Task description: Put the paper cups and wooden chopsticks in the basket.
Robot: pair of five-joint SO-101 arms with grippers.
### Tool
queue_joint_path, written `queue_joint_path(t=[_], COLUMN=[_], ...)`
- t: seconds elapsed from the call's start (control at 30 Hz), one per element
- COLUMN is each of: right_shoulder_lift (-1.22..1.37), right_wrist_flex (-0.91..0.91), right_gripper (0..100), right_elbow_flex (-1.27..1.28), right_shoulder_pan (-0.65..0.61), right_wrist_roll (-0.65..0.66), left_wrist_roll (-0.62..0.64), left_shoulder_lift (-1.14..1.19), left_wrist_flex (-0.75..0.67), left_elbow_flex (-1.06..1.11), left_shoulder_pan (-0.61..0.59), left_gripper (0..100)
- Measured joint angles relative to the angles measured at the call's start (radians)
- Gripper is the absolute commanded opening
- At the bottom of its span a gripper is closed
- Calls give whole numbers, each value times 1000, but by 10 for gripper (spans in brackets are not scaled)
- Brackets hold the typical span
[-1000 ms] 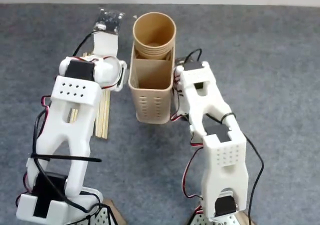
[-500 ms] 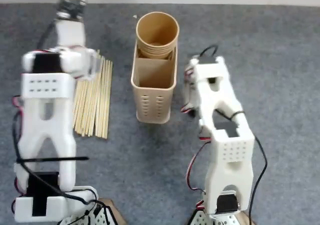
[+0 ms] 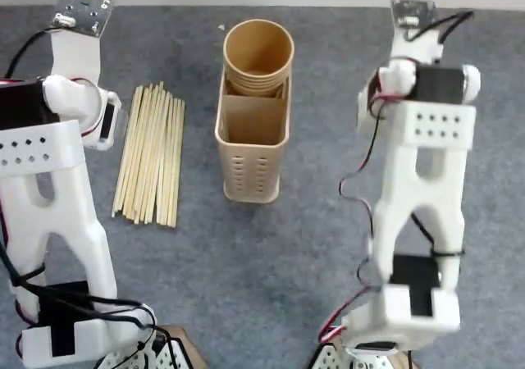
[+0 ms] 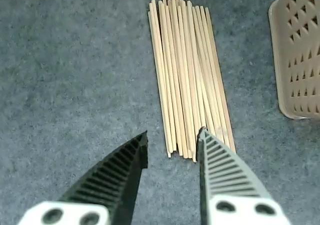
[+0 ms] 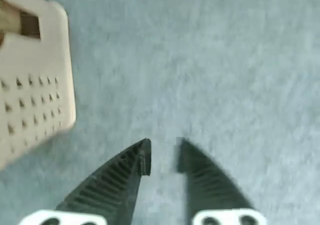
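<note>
Probably handling light, stiff and smooth, prone to rolling and slipping loose: chopsticks (image 4: 190, 75), best pinched across the middle, a few at once. Looking pale, thin and straight, lying side by side in a flat sheaf on carpet (image 4: 75, 60). Sitting just ahead of the left claw (image 4: 172, 142), partly open, hovering over their near ends. Standing off to that claw's side: basket (image 4: 300, 60), cups (image 3: 257, 53) nested inside. Hanging beside the basket over carpet: right claw (image 5: 162, 155), slightly parted, gripping nothing.
</note>
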Motion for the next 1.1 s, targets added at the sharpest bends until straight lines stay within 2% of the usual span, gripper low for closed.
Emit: queue_joint_path(t=[0.17, 0.43, 0.53, 0.67, 0.83, 0.9, 1.03, 1.1], right_shoulder_lift=[-258, -796, -941, -1092, -1270, -1352, -1540, -1643], right_wrist_flex=[-141, -669, -763, -842, -956, -999, -1049, -1017], right_gripper=[5, 5, 5, 6, 6, 6, 6, 6], right_elbow_flex=[382, 1295, 1577, 1760, 1981, 2064, 2099, 2099], right_shoulder_pan=[-2, -5, -5, -5, -5, -5, -5, 0], right_wrist_roll=[40, 123, 137, 140, 140, 140, 140, 140], left_wrist_roll=[0, 0, 0, 0, 3, 40, 110, 132], left_shoulder_lift=[0, 0, 0, 0, 0, 0, 0, 0], left_wrist_flex=[3, 3, 3, -40, -227, -298, -390, -427], left_elbow_flex=[11, 72, 97, 181, 377, 443, 516, 545], left_shoulder_pan=[9, 92, 115, 141, 157, 157, 157, 161], left_gripper=[185, 185, 185, 185, 185, 185, 185, 185])
